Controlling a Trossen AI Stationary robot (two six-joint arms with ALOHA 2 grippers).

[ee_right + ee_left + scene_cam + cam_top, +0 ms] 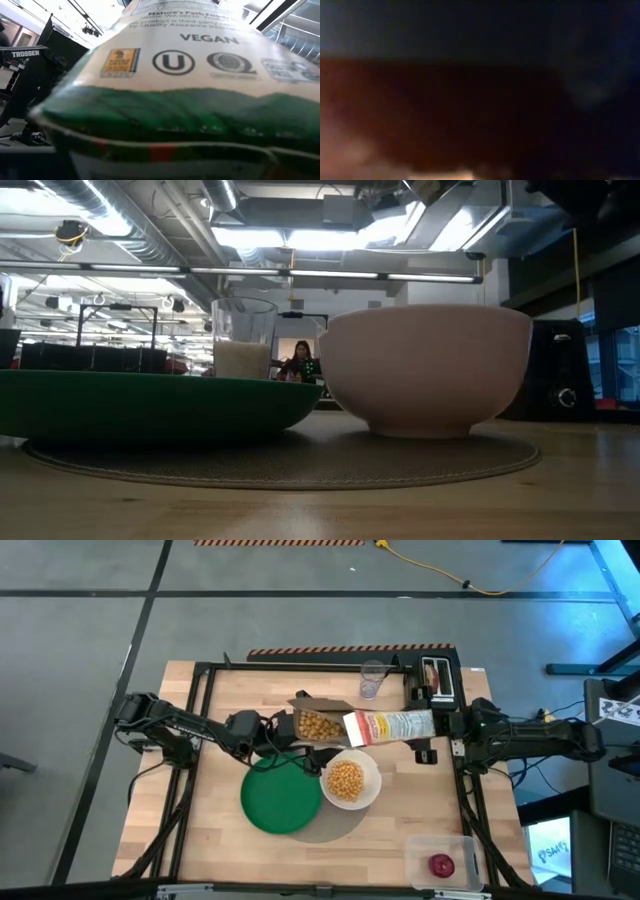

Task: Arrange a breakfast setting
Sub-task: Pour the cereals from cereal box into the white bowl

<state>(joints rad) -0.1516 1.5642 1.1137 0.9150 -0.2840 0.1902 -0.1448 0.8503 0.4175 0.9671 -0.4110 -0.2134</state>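
Observation:
On a round grey mat (335, 825) stand a green plate (280, 798) and a white bowl (350, 780) full of yellow cereal; the low view shows the plate (150, 405) and the bowl (425, 365) up close. Above them, an open brown cereal box (312, 723) sits at my left gripper (272, 732). A white printed cereal bag (390, 725) sits in my right gripper (437, 725). The bag's left end lies at the box's opening. The bag (175, 90) fills the right wrist view and hides the fingers. My left gripper is on the cereal box's left side (293, 730), coming in from the table's left. Its wrist view is filled with a dark brown blur, so the kind of hold does not show. The box is up off the table, its opening showing cereal. My right gripper holds the cereal bag by its right end (426, 724), reaching in from the table's right and lying along the bag. The bag itself hides the fingers in the wrist view. It lies roughly level above the table, its left end toward the box.
A small glass (372, 680) and a toaster (437, 675) stand at the far edge. A clear container (440, 860) holding a red apple (441, 865) sits at the near right corner. Bare wood shows at the table's near left.

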